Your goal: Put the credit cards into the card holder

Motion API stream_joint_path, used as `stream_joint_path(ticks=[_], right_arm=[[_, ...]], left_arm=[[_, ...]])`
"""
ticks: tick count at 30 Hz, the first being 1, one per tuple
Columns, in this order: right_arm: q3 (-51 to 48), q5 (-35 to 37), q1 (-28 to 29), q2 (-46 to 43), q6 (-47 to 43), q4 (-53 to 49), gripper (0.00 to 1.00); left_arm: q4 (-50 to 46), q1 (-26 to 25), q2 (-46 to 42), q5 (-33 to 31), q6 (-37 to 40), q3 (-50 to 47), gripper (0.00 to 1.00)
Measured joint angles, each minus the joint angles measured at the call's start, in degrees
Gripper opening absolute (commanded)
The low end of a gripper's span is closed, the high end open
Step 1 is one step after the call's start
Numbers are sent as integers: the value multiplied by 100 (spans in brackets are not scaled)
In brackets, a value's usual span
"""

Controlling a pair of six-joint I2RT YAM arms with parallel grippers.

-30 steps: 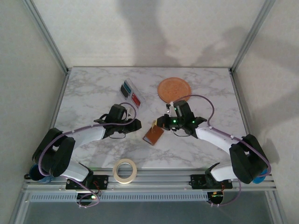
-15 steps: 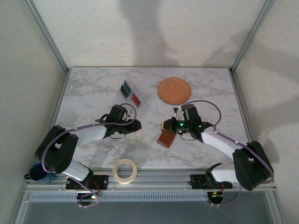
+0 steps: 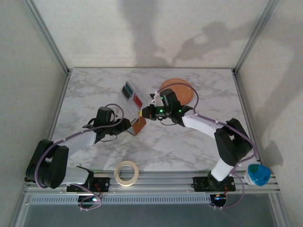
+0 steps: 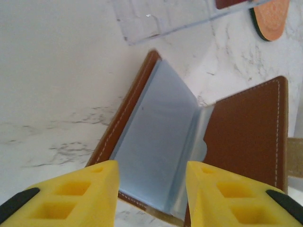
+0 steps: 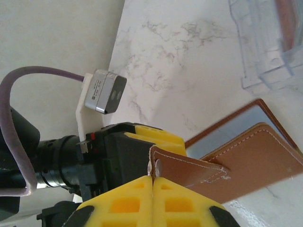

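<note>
Tab (image 5: 187,169) of card holder (image 5: 265,151) sits clamped in right pincer (image 5: 152,182); left pincer (image 4: 151,189) gapes.

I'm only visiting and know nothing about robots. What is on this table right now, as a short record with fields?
card holder: brown, open, pale grey-blue leaf inside
right gripper: shut on the card holder's strap tab
left gripper: open, at the card holder's edge
credit cards: in the clear sleeve, beyond the card holder
orange plate: partly behind the right arm
tape roll: near edge of the table
</note>
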Motion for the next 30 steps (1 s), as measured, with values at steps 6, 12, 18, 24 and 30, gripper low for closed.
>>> stream_joint_path(ticks=[6,12,18,24,30], right_arm=[[-358,238,13,-4,-127,-90,0],[-1139,442,-11,-85,-118,-151,0],[-1294,549,-83,-326,-127,-284,0],[-1290,595,-310,-595,-179,-509,0],[-1185,566,-839,-608,-282,-960,0]], left_arm=[[-94,9,-31,-76,4,-48,40],[-83,9,-11,-98,4,-70,40],[-83,9,66,-92,4,-92,40],[-85,-28,68,-94,11,-92,40],[-107,-382,334,-98,48,116,41]])
